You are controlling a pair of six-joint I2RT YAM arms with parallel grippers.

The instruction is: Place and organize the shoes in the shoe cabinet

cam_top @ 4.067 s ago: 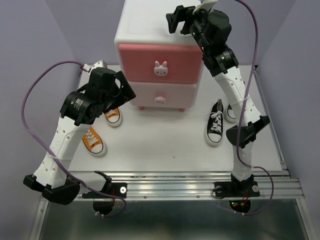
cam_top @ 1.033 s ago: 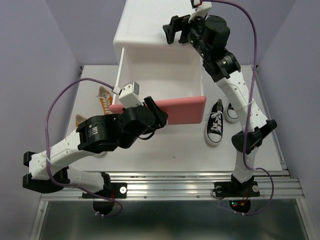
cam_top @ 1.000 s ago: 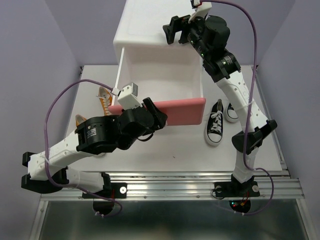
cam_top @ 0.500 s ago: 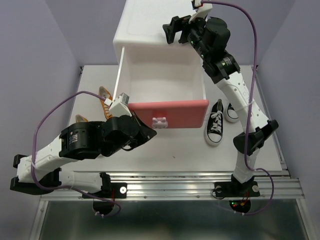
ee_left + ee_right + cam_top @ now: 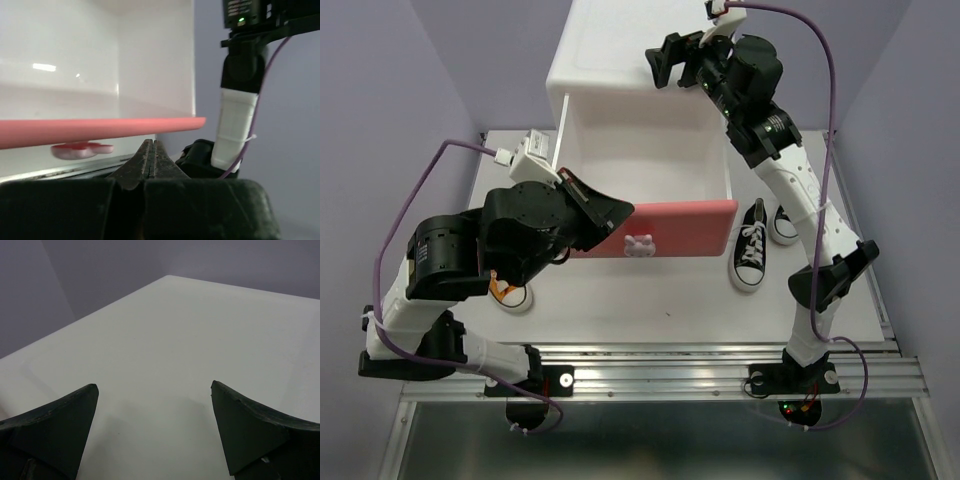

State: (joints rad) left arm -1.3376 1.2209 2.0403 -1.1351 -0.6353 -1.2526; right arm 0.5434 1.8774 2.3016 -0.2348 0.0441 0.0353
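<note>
We see the shoe cabinet [image 5: 620,60] as a small boxy chest of smooth, glossy white plastic with rounded corners, standing at the far side of the white table [image 5: 660,300]. Its upper drawer [image 5: 650,150] is pulled well out from the cabinet, a plain white tub closed by a deeper pink front [image 5: 685,215] that carries a white bunny-shaped knob [image 5: 638,245]. To the right of the cabinet's front, two black sneakers [image 5: 751,248] of canvas lie side by side on the table, with white laces, toe caps and soles; the outer one is partly hidden behind the right arm. In front of the cabinet's left side, one orange sneaker [image 5: 510,293] shows only as a sliver of orange cloth and white sole under the left arm. The left gripper [image 5: 152,150], black and wedge-shaped, sits just in front of the drawer's pink front, beside the knob and a little to its left. Its jaws are pressed together into one thin seam and hold nothing. The right gripper [image 5: 154,387] hangs over the cabinet's flat white top near its right front corner. Its dark, pointed jaws are spread wide with only bare plastic between them, and we cannot tell whether their tips touch the top.
</note>
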